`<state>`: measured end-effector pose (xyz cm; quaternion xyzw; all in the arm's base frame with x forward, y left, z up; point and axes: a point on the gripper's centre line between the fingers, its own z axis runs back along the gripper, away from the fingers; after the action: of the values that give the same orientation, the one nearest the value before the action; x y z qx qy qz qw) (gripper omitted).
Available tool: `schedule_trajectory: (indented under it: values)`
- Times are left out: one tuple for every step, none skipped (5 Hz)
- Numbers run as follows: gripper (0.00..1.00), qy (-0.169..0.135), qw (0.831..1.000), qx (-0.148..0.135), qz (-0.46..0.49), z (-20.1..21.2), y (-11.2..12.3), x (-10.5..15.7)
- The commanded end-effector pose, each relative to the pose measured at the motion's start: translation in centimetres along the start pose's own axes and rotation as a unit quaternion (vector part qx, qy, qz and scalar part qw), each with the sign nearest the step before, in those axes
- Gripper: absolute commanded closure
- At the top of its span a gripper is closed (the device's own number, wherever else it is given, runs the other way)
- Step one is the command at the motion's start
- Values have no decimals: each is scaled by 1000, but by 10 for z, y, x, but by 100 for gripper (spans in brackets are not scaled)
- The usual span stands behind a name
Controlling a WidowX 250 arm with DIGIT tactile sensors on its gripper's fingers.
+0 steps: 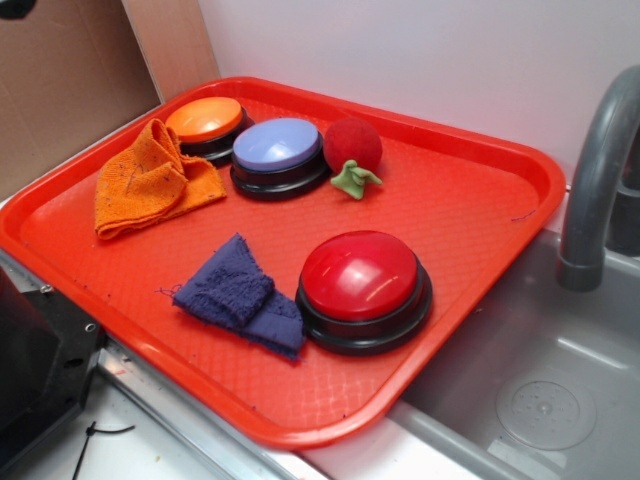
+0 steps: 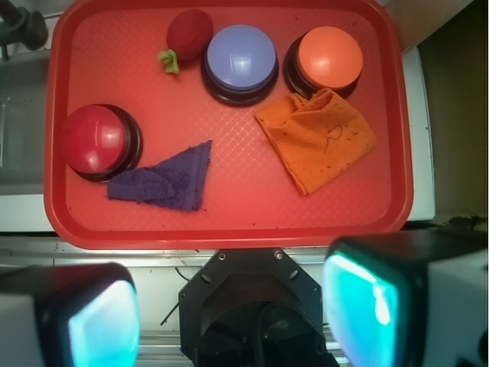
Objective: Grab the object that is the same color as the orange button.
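Observation:
The orange knitted cloth (image 1: 150,185) lies crumpled on the red tray (image 1: 480,200) at its far left, touching the orange button (image 1: 205,120). In the wrist view the cloth (image 2: 317,138) lies just below the orange button (image 2: 330,57). My gripper (image 2: 233,321) is open and empty. It hangs high above the tray's near edge, over the robot base. Its teal pads (image 2: 103,321) frame the bottom of the wrist view. Only a small bit of the gripper shows in the top left corner of the exterior view.
A lavender button (image 1: 278,150), a red button (image 1: 362,285), a dark blue cloth (image 1: 240,295) and a red plush strawberry (image 1: 352,148) also sit on the tray. A grey faucet (image 1: 600,170) and sink (image 1: 540,400) stand to the right. The black robot base (image 1: 40,370) is at the left front.

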<state>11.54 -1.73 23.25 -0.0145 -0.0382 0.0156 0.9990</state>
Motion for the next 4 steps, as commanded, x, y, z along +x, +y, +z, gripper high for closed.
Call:
schedule_trajectory:
  values:
    - [0,0,1000,0,0,0,0,0]
    - [0,-4,999,3,43,-8,13,7]
    - [0,-30,992,8,122,-26,32,14]
    - [0,-39,984,12,174,-41,46,19]
